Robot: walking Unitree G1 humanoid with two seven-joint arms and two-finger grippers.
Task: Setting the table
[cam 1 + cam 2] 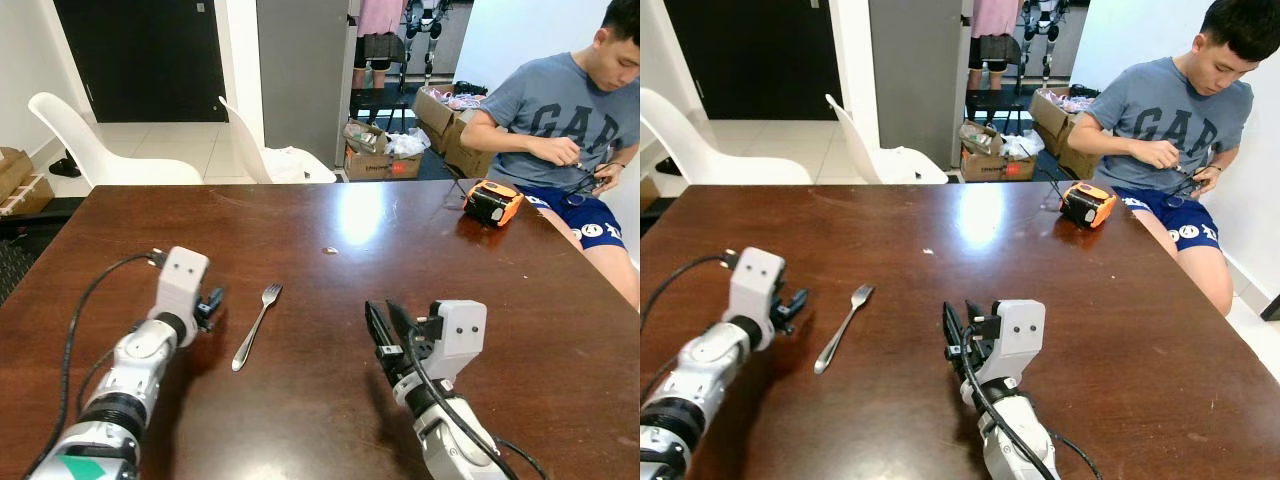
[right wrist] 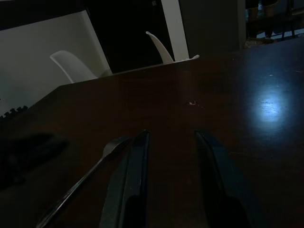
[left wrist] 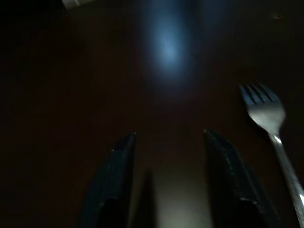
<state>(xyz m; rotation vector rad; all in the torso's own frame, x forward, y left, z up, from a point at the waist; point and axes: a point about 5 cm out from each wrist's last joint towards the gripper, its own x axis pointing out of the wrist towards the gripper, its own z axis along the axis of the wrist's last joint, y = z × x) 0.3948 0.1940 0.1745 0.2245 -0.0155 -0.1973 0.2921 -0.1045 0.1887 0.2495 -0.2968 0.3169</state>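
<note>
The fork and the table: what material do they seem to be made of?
The fork looks like polished metal, probably steel: silver, with bright glints. The table looks like dark brown wood or wood veneer with a glossy finish, since it reflects the light; which one cannot be told.

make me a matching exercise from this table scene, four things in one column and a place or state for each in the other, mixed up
Things:
1. fork
2. left gripper
3. right gripper
4. orange device

Places or states:
A. at the far right edge of the table, near the seated person
B. lying flat on the wood between the two grippers
C. open and empty, on the fork's right
D. open and empty, just left of the fork

Pairs: 1-B, 2-D, 3-C, 4-A
</note>
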